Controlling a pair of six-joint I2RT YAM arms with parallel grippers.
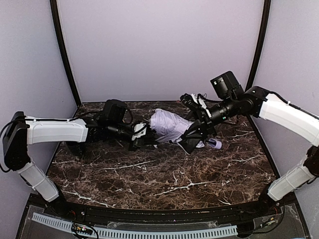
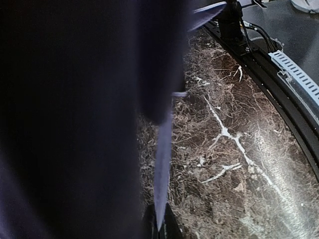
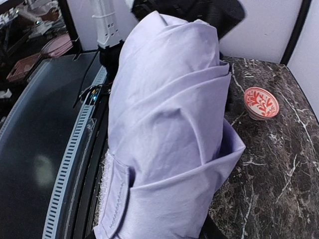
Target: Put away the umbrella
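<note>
The umbrella (image 1: pixel 167 127) is folded up into a fat bundle. It is in the middle, held between the two arms, well above the worktop (image 1: pixel 149 174).

The left gripper (image 1: pixel 141 133) is pressed together. It looks like it is pinching an edge of the cloth at the left end. The right gripper (image 1: pixel 192 133) is partly closed around the thick part of the bundle, near the right end. The little handle (image 1: pixel 215 144) sticks out past it.

I think the step now is rolling the cloth snug so the umbrella stays small. The cloth looks gathered but loose. A tab (image 3: pixel 115 199) hangs free at the side of the bundle. The next move should be to twist the cloth tight, then wrap the tab around and press it down. One gripper must hold the bundle firm while the other one pulls the tab.

The cloth is pale purple, thin and smooth, with soft folds. Its inside is dark. The tab has a fuzzy white strip on its edge, so it should stick. The worktop is hard, shiny brown stone with white lines. A small red and white bowl (image 3: pixel 260 102) sits on it, apart from the umbrella.
</note>
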